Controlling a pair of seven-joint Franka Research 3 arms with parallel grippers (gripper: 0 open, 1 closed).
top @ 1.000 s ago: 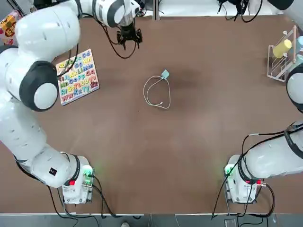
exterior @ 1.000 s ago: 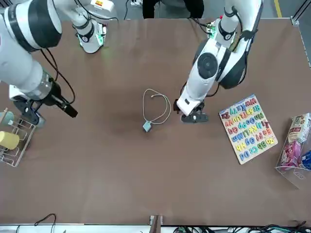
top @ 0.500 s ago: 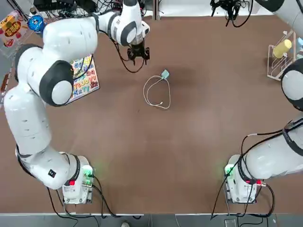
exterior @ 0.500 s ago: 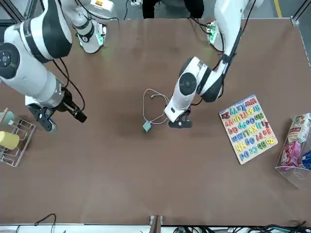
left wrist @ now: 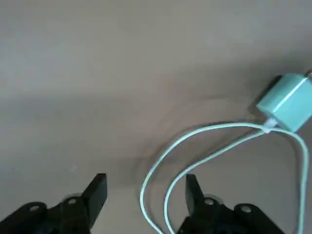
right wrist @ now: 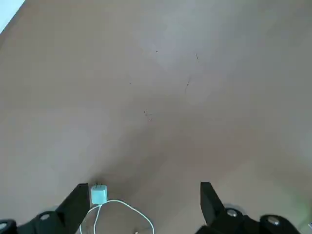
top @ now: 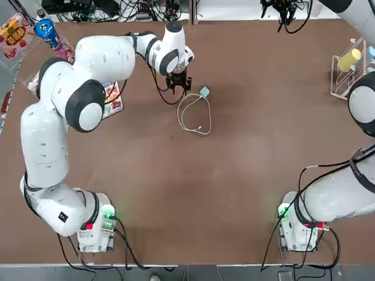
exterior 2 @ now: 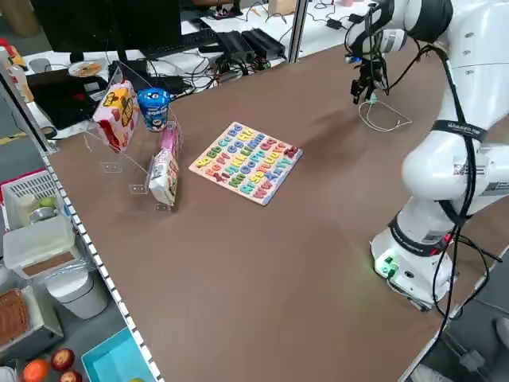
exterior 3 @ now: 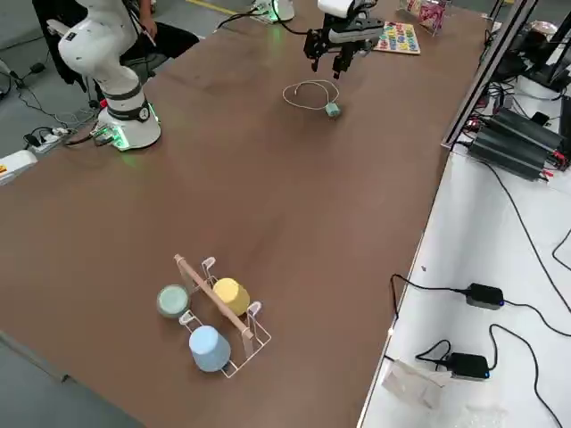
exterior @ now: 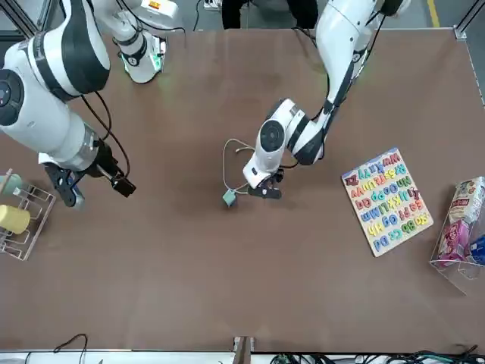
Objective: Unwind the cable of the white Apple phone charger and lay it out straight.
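The left claw (top: 179,88), fingers apart and empty, hovers above centre in the overhead frame, just beside the coiled cable (top: 193,114) and white Apple phone charger (top: 204,92) on the bench (top: 234,175). The right claw (exterior: 72,193) stands wide open, largely cut off overhead.

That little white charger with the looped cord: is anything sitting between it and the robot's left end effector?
Nothing visible does. The left end effector hangs open beside the charger, over the edge of the cable loop, with only bare table between them. The alphabet puzzle lies off to the side.
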